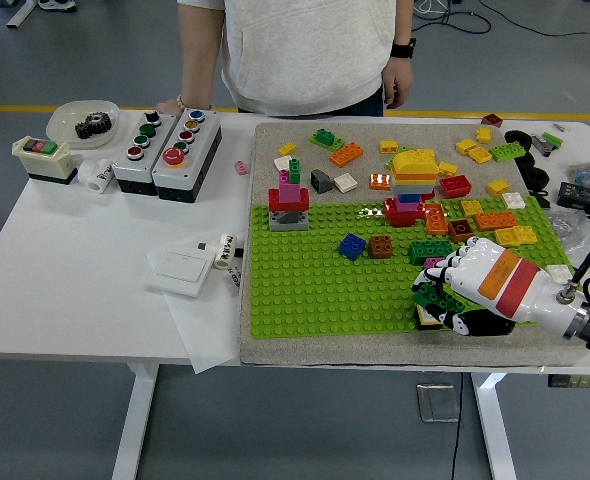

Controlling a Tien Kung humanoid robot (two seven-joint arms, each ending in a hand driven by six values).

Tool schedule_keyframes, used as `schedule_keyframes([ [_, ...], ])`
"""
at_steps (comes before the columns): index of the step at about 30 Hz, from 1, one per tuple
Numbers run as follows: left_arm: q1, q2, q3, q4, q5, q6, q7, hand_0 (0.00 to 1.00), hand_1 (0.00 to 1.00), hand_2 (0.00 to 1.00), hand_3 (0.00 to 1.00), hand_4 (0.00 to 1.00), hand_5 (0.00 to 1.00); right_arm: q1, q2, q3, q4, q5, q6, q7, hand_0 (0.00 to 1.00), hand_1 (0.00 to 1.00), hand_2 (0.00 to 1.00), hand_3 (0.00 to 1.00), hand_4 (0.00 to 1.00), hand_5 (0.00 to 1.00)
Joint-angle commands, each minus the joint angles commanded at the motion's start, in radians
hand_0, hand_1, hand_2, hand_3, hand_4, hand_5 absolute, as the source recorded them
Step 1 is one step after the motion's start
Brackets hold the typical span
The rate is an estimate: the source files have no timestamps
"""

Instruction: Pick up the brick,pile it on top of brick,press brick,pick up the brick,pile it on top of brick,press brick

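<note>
**Rt hand on green brick, near edge of plate**

Table w/ green plate on a grey mat. Person at far side, head cut off; one hand on table by button boxes. Rt hand at plate's near right, fingers curled on a green brick; brick underside hidden. Tall stack further back. Left arm out of frame.
</note>
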State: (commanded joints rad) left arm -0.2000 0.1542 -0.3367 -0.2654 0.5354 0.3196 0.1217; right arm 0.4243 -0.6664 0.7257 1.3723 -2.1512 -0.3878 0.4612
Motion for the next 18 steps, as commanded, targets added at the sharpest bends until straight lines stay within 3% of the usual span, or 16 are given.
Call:
schedule_keyframes([
  [18, 0.009, -0.001, -0.013, 0.000, 0.022, -0.003, 0.006, 0.770, 0.783, 0.775, 0.626, 0.684, 0.641, -0.023, -0.014, 0.039, 0.032, -0.010, -0.023, -0.007, 0.192, 0.298, 0.421, 0.612, 0.569, 0.322],
])
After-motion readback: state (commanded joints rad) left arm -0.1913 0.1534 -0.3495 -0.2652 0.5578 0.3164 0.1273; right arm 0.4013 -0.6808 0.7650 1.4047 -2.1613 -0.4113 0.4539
